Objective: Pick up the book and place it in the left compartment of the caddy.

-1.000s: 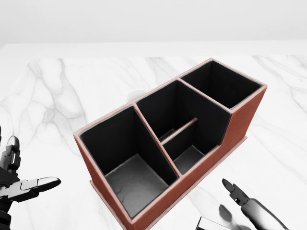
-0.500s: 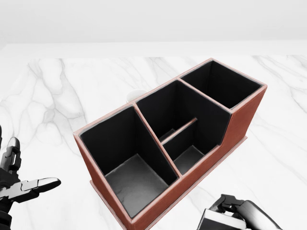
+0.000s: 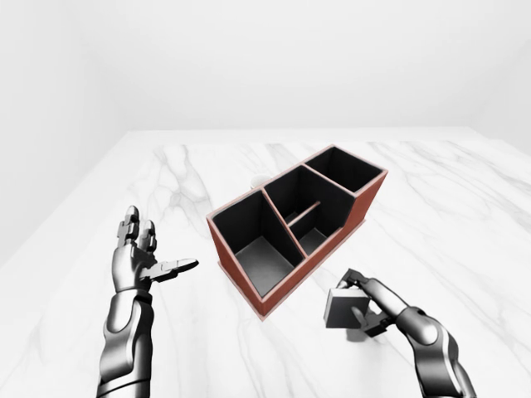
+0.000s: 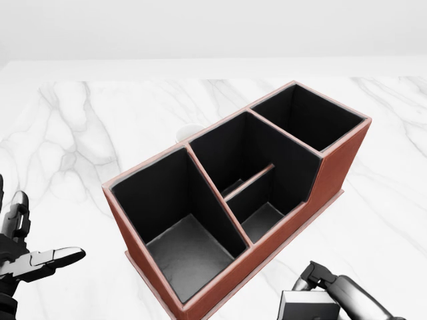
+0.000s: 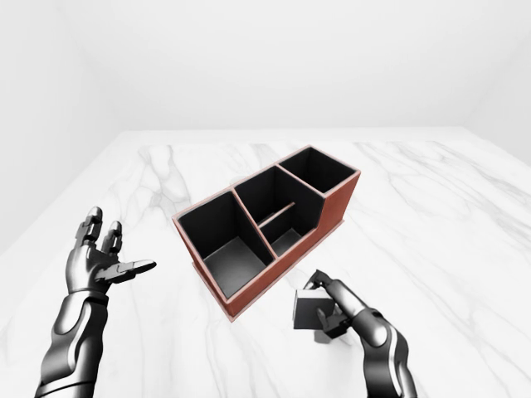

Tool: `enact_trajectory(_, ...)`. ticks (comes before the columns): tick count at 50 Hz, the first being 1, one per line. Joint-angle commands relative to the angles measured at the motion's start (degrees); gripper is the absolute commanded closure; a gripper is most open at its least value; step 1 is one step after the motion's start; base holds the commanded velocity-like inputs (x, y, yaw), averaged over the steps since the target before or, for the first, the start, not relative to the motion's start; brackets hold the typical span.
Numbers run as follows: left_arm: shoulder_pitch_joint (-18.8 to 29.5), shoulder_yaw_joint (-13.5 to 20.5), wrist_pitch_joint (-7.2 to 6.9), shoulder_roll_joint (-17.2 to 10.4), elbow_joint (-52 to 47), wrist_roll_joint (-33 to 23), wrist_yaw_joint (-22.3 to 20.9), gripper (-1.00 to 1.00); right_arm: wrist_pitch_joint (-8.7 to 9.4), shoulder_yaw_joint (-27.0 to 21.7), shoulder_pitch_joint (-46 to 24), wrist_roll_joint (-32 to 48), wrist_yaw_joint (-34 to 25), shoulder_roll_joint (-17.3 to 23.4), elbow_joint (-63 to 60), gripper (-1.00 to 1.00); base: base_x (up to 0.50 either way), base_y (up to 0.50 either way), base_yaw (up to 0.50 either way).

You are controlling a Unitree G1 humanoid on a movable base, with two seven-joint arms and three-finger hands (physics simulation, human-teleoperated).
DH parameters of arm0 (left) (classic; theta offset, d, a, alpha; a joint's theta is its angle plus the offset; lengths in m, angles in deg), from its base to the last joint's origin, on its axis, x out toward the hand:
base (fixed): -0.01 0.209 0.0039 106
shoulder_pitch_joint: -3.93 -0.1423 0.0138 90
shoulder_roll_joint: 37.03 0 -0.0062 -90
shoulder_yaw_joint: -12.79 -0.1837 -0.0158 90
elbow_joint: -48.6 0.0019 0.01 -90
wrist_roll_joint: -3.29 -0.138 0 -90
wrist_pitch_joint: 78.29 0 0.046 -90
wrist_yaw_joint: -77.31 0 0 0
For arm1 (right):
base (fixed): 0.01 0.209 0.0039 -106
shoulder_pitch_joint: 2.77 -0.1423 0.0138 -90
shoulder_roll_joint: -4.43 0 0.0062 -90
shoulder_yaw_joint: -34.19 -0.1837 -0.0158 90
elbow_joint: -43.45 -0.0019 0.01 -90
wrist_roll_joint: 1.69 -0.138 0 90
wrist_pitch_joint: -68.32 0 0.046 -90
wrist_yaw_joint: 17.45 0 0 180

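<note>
I've got the right robot hand (image 3: 365, 305) closed round the book (image 3: 338, 308), fingers (image 3: 375, 290) gripping its right side edge. It looks lifted just off the marble table (image 3: 465, 215), since there's a shadow under it, but I can't be sure it's fully clear. It sits just beside the caddy (image 3: 294, 224), off its near long wall, toward the bottom right of the left-eye view. I'm holding it upright on purpose, I'd say, bc the slots are narrow and deep and it needs to drop in edge first. Left robot hand (image 5: 98, 264) is open, fingers spread, palm up, well apart from the caddy on its left side, parked out of the way w/ nothing in it. Caddy is red-brown outside, black inside, angled across the table. Left compartment (image 4: 180, 227) is bare, floor showing. Middle section (image 4: 257, 183) has a low divider, nothing in it that I can see. Right compartment (image 4: 307, 117) looks bare too, tho its floor is partly hidden. Next I'd need to lift over the rim and carry left.
</note>
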Motion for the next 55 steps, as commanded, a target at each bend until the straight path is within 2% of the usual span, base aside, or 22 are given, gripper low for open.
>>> enact_trajectory(1,-0.19,-0.17,-0.37,0.22,-0.84,-0.14,0.10,-1.00,0.00,-0.60,1.06,1.63,-0.97,0.05,-12.35,1.00,0.00,0.00,0.00)
enact_trajectory(9,-0.21,-0.02,-0.62,0.18,-1.14,0.01,0.04,-1.00,0.00,-0.63,1.88,10.37,-0.97,-0.80,-25.09,1.00,0.00,0.00,0.00)
enact_trajectory(17,-0.09,-0.04,-0.69,0.20,-1.37,-0.01,-0.03,-1.00,0.00,0.10,0.71,18.62,-0.97,-1.78,-33.22,1.00,0.00,0.00,0.00)
enact_trajectory(21,-0.18,-0.01,-1.15,0.16,-1.89,0.09,0.01,-1.00,0.00,-0.11,-0.33,21.53,-0.97,-2.20,-35.69,1.00,0.00,0.00,0.00)
enact_trajectory(30,-0.83,0.13,-2.02,0.46,-3.51,0.10,0.00,-1.00,0.00,0.57,-4.00,27.99,-0.97,-2.38,-39.45,1.00,0.00,0.00,0.00)
enact_trajectory(35,-1.03,0.14,-1.57,0.66,-3.14,0.01,-0.35,-1.00,0.00,1.41,-6.83,33.48,-0.97,-2.48,-41.62,1.00,0.00,0.00,0.00)
enact_trajectory(49,-1.20,0.17,-1.85,0.80,-3.54,0.14,-0.34,-1.00,0.00,1.52,-13.02,42.44,-0.97,-4.10,-43.37,1.00,0.00,0.00,0.00)
enact_trajectory(52,-1.17,0.04,-1.34,0.90,-2.84,0.01,-0.44,-1.00,0.00,2.69,-15.25,46.15,-0.97,-4.84,-44.87,1.00,0.00,0.00,0.00)
enact_trajectory(55,-1.27,0.01,-1.51,0.86,-3.09,0.05,-0.37,-1.00,0.00,2.93,-16.84,48.71,-0.97,-5.62,-45.52,1.00,0.00,0.00,0.00)
